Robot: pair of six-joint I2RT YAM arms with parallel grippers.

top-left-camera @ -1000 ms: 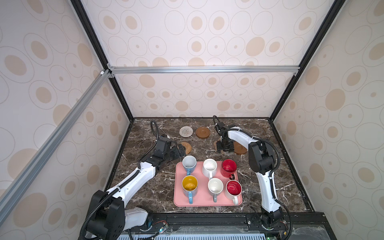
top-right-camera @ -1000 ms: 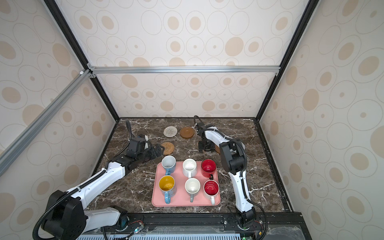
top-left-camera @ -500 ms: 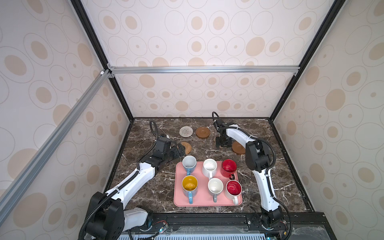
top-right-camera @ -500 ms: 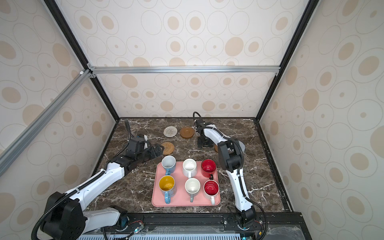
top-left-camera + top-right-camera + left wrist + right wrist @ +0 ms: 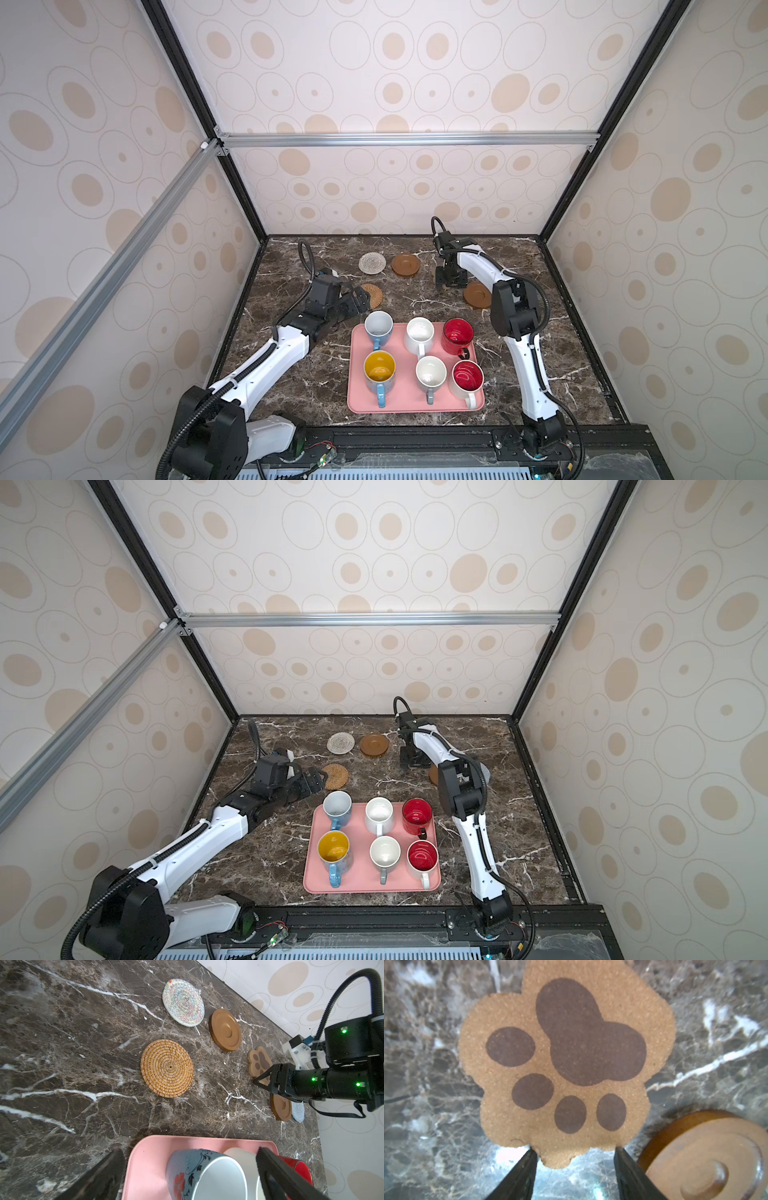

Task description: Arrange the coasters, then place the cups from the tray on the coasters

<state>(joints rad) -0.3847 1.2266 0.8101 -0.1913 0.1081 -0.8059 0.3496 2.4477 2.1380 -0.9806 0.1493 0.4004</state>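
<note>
My right gripper (image 5: 575, 1150) is open and points down at the back of the table, both fingertips against the near edge of the brown paw-shaped coaster (image 5: 566, 1064), which lies flat. Beside it lie a brown disc (image 5: 477, 295) and a pale blue-grey coaster (image 5: 298, 1111). The woven coaster (image 5: 372, 263), the second brown disc (image 5: 406, 264) and the rattan coaster (image 5: 336, 776) lie to the left. My left gripper (image 5: 357, 301) stands wide open at the pink tray's (image 5: 405, 395) far left corner, its fingers either side of the blue mug with white inside (image 5: 197, 1174), not touching it.
On the tray also stand the blue mug with yellow inside (image 5: 379, 368), two white mugs (image 5: 419, 332) (image 5: 431, 372), a red mug (image 5: 457, 334) and a white mug with red inside (image 5: 467, 376). Patterned walls (image 5: 374, 195) close in the marble table on three sides.
My right gripper has slid a little straight back along the table, with its elbow following. The left arm has not moved.
</note>
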